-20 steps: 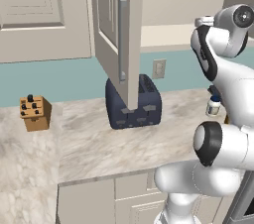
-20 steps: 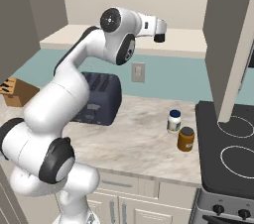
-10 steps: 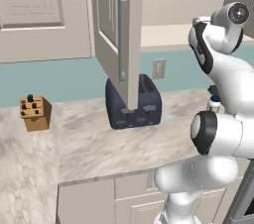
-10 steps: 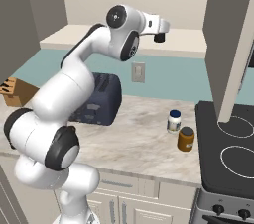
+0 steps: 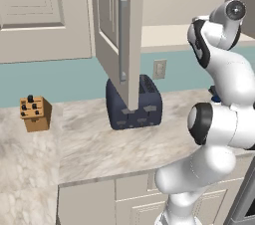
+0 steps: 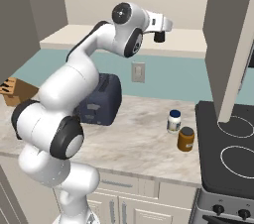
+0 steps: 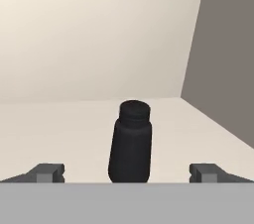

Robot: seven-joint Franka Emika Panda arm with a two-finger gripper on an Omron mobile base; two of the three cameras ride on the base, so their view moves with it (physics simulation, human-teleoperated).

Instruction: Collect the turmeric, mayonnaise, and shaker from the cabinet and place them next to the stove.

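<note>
At the far left of the tabletop (image 5: 89, 144) a tan knife block (image 5: 35, 113) stands alone, well apart from everything else. Further right, a dark blue toaster (image 5: 133, 102) sits against the pale blue wall, below a wall outlet (image 5: 159, 68), and the open panelled door of the cabinet (image 5: 112, 25) hangs in front of it with its long silver bar handle (image 5: 123, 37) facing the camera. The white arm rises to the right of the toaster and reaches up to the cream shelf (image 6: 188, 39) of the cabinet, where the gripper (image 6: 159, 35) is level with the shelf. In the hand view the gripper (image 7: 128, 172) is spread wide, one fingertip (image 7: 47, 172) far to the left and the other far to the right, and the shaker (image 7: 130, 141) stands upright on the shelf straight ahead between their lines, not touched by either. It is all black with a narrower ribbed top. Down on the tabletop, further right, the mayonnaise (image 6: 173, 121) with its dark blue lid stands just beside the turmeric (image 6: 186, 139), both upright and close to the left edge of the stove (image 6: 233, 148), whose black glass shows thin grey burner rings.
</note>
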